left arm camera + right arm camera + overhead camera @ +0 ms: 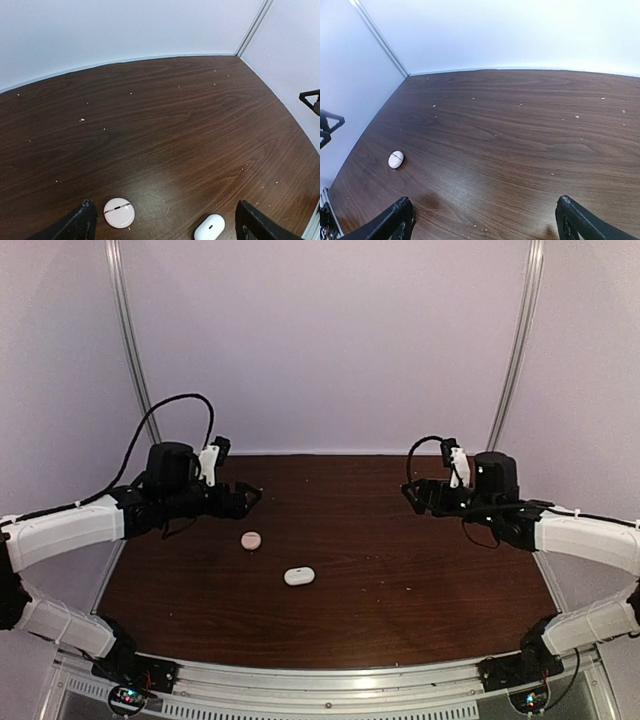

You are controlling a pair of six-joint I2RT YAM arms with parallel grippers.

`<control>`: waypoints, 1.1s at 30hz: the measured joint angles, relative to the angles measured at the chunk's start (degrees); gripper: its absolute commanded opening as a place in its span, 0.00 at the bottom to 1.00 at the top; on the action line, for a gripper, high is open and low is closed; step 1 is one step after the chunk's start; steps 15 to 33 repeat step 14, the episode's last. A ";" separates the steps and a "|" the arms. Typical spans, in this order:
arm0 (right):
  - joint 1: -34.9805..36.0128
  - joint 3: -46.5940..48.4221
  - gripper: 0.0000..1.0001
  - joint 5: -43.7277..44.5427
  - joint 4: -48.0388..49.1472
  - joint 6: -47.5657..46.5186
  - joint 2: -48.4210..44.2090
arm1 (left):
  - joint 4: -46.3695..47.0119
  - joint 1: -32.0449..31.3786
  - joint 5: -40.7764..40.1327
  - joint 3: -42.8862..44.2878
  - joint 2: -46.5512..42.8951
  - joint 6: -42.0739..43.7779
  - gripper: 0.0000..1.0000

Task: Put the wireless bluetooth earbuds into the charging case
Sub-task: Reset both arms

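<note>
Earbuds are what we have to seat, and we cannot pick them out with any certainty. The wrist views show many tiny pale specks scattered over the dark wooden table, and none is clear enough for us to call an earbud. They may equally sit inside a closed case. Of their look we can say only that nothing bud-shaped shows at this size.

Two small cases lie left of the table's middle, near each other but apart. The pink round case shows a dark seam line across its top in the left wrist view. The white oval case lies to its right, nearer the arms' bases. Both look shut, and which of them takes the earbuds we cannot tell.

We judge the earbuds to be very light, hard and smooth, so slippery and apt to flick away under a hard squeeze. A gentle pinch across the broadest part, with the fingertips only, seems the safest hold.

The left gripper hangs over the left side of the table, jaws spread wide with nothing between them. The right gripper hangs over the right side, likewise wide and empty. Neither touches a case.
</note>
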 measured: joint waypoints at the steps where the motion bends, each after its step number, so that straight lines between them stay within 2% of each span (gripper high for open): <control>1: -0.22 -1.77 1.00 1.70 0.09 0.39 -2.45 | 1.07 0.46 0.68 -1.29 0.09 -1.01 0.98; 7: -0.70 -8.81 1.00 8.20 0.72 1.77 -11.56 | 6.45 1.18 2.62 -8.50 2.47 -5.25 0.98; 14: -0.74 -15.56 1.00 10.29 2.51 2.12 -12.72 | 9.81 1.18 3.30 -13.70 5.33 -7.98 0.98; 33: -0.74 -15.56 1.00 10.29 2.51 2.12 -12.72 | 9.81 1.18 3.30 -13.70 5.33 -7.98 0.98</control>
